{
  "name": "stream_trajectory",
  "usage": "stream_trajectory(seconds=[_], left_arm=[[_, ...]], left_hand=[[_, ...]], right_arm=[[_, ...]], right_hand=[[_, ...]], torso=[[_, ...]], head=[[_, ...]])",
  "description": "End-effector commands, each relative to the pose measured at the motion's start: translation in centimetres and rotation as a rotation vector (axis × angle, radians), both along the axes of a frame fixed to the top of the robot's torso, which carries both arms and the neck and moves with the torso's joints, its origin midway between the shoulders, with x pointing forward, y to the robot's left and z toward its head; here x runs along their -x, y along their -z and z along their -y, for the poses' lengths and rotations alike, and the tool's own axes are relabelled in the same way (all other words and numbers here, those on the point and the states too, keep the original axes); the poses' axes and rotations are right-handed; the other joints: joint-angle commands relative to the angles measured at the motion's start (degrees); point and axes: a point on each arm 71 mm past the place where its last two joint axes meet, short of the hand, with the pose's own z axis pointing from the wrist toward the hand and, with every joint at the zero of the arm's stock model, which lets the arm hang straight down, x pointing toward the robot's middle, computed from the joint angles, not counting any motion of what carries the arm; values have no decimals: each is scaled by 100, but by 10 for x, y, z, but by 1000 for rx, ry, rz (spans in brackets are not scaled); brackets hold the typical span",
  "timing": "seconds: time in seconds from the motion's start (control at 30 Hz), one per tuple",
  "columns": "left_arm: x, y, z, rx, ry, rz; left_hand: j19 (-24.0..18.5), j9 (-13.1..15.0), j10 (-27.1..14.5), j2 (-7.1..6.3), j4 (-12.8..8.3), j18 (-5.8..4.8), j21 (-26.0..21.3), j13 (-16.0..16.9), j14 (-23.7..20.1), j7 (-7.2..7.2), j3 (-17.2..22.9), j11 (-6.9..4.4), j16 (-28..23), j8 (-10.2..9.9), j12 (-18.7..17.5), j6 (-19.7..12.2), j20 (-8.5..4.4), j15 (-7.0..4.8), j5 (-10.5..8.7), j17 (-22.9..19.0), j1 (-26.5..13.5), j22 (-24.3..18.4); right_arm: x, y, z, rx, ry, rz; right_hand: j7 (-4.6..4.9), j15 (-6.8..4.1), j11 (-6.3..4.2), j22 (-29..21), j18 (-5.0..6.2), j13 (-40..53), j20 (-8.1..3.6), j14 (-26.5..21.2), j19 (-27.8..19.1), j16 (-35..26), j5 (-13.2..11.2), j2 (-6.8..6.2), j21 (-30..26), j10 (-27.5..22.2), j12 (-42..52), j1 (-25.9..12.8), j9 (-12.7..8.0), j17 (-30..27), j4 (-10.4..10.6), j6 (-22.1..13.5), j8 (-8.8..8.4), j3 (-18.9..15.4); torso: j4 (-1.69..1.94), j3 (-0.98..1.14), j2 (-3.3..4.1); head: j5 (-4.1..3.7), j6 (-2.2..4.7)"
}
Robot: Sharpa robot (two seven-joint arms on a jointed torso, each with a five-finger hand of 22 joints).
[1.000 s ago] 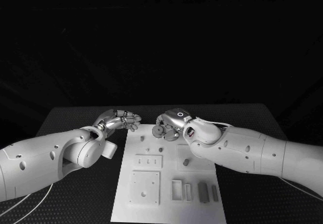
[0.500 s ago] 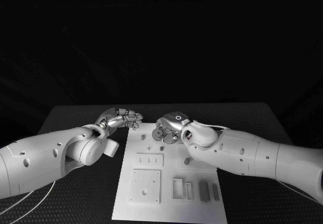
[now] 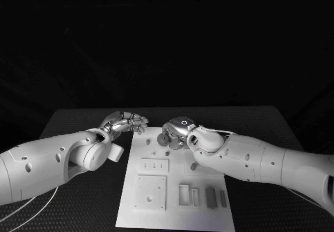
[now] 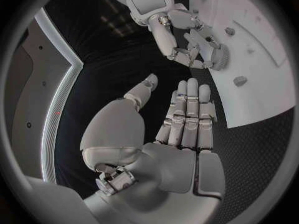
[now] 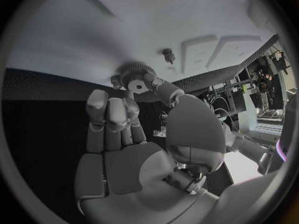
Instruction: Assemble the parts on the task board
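At board's far end | right hand pinches 1 gear (toothed) | left hand spread, holding nothing

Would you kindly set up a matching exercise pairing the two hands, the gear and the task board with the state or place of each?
1. left hand
2. right hand
3. gear
4. task board

A. lies flat on the black table
B. held over the board's far end
C. holds nothing
D. pinches a round part

Pairs: 1-C; 2-D; 3-B; 4-A.
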Motion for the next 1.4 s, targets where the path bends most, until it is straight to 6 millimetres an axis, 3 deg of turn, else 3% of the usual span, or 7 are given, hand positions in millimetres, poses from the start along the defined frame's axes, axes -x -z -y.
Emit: stream_trajectory(seconds=[0.03,0.47,0.63,0.9,1.07,1.23,1.4], left_arm=[[0,-2,3,8,18,8],[0,-2,2,8,17,8],[0,-2,2,7,15,8],[0,-2,0,7,11,9],[1,-2,-3,6,8,10],[1,-2,-7,5,1,11],[0,-2,-9,4,-3,12]], left_hand=[[-50,8,-44,-4,-5,71,19,8,33,-22,25,-3,-23,-23,-19,-31,-3,19,-29,7,-60,104],[-51,9,-45,-5,-7,71,21,9,33,-20,25,-1,-25,-25,-20,-35,-3,18,-29,11,-64,104],[-51,9,-46,-5,-8,71,22,10,33,-20,25,0,-26,-26,-20,-37,-3,18,-29,12,-65,104],[-52,9,-47,-6,-10,72,23,11,33,-19,26,1,-28,-27,-21,-39,-3,18,-29,15,-66,103],[-52,10,-47,-6,-11,72,23,11,34,-18,26,1,-28,-28,-22,-40,-3,18,-29,16,-66,103],[-53,11,-46,-8,-13,72,24,12,34,-19,26,1,-29,-27,-21,-39,-3,18,-29,17,-65,103],[-53,19,14,-4,-22,72,30,32,41,-24,31,-17,-33,-18,11,-24,-4,16,-29,30,-64,103]], right_arm=[[0,4,-1,25,-1,-14],[1,3,0,-14,0,-5],[4,-1,2,-61,-6,13],[9,-10,16,-172,-15,47],[10,-24,34,-238,3,53],[8,-37,69,-279,34,17],[5,-41,105,-341,59,-50]], right_hand=[[213,11,17,-11,345,-60,4,-61,7,-69,-34,-64,-6,-134,-87,21,198,-34,6,264,-67,4],[412,181,203,-29,345,-153,11,-124,-31,-214,-253,-311,-57,-346,-207,80,0,-113,20,-308,-428,-39],[420,192,213,-29,345,-160,10,-125,-33,-222,-215,-343,-62,-359,-204,104,-24,-108,-1,-382,-466,-65],[424,194,215,-34,345,-179,4,-107,-20,-231,80,-348,-70,-351,-188,140,-34,-91,-19,-357,-444,-91],[425,195,217,-38,345,-189,1,-104,-11,-237,143,-347,-74,-342,-182,153,-30,-87,-13,-306,-414,-79],[416,188,209,-42,345,-199,2,-106,-6,-250,79,-346,-79,-331,-177,140,-28,-89,6,-261,-389,-83],[425,190,214,-44,345,-204,2,-113,-15,-262,18,-337,-88,-340,-179,131,-38,-88,5,-279,-399,-106]], torso=[[-2,-1,0],[-3,-1,-4],[-4,2,-4],[-17,4,-5],[-30,11,-7],[-47,13,-10],[-105,32,-23]], head=[[11,-2],[15,-9],[19,-9],[19,4],[1,40],[-17,86],[-23,124]])
